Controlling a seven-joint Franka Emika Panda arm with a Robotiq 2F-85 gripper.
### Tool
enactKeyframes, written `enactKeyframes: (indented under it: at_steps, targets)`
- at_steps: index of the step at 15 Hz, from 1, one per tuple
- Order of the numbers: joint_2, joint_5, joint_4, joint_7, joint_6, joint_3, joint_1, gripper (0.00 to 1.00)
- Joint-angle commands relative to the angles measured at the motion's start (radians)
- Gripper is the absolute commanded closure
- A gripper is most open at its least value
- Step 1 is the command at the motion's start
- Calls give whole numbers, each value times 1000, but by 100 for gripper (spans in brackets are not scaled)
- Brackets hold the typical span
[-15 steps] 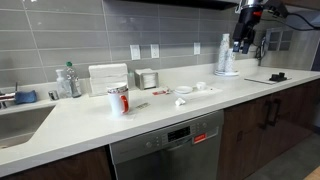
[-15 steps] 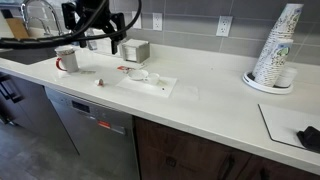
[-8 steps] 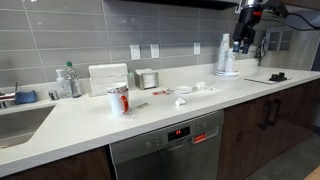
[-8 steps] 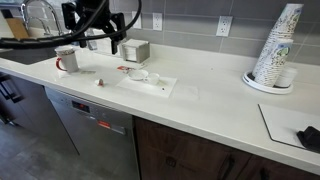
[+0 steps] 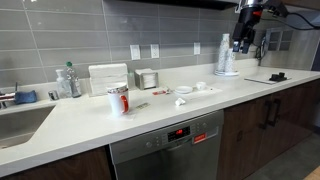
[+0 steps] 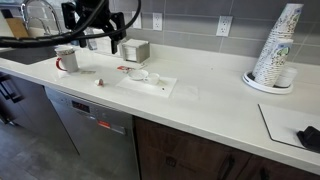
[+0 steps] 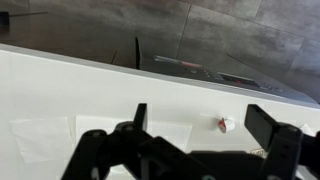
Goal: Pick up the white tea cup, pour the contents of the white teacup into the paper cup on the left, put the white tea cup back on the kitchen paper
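Observation:
The white paper cup with red on its side stands on the white counter and shows in both exterior views (image 6: 67, 59). The kitchen paper (image 6: 152, 85) lies flat on the counter, with the small white tea cup (image 6: 138, 74) on it; they also show in an exterior view, the cup (image 5: 184, 90) on the paper (image 5: 200, 90). My gripper (image 5: 240, 42) hangs high above the counter, open and empty (image 6: 112, 38). In the wrist view its two dark fingers (image 7: 205, 135) are spread apart over the counter, with flat paper sheets (image 7: 110, 126) below.
A tall stack of white cups (image 6: 276, 45) stands on a plate. A steel container (image 6: 136, 50) and an upright white box (image 5: 107, 77) stand by the tiled wall. Bottles (image 5: 66, 80) stand beside the sink. A small white item with a red mark (image 7: 226, 125) lies on the counter.

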State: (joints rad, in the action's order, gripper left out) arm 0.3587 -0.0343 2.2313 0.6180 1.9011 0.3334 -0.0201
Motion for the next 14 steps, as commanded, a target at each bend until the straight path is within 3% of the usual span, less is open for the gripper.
enactKeyframes:
  at_steps: [1, 4, 9, 14]
  targets:
    - [-25, 28, -14, -118, 3, -82, -33, 0]
    - [-74, 38, -48, -331, -34, -147, -45, 0]
    - [-200, 36, -105, -634, 15, -209, -61, 0]
    - [-347, 61, -187, -940, 134, -242, -62, 0]
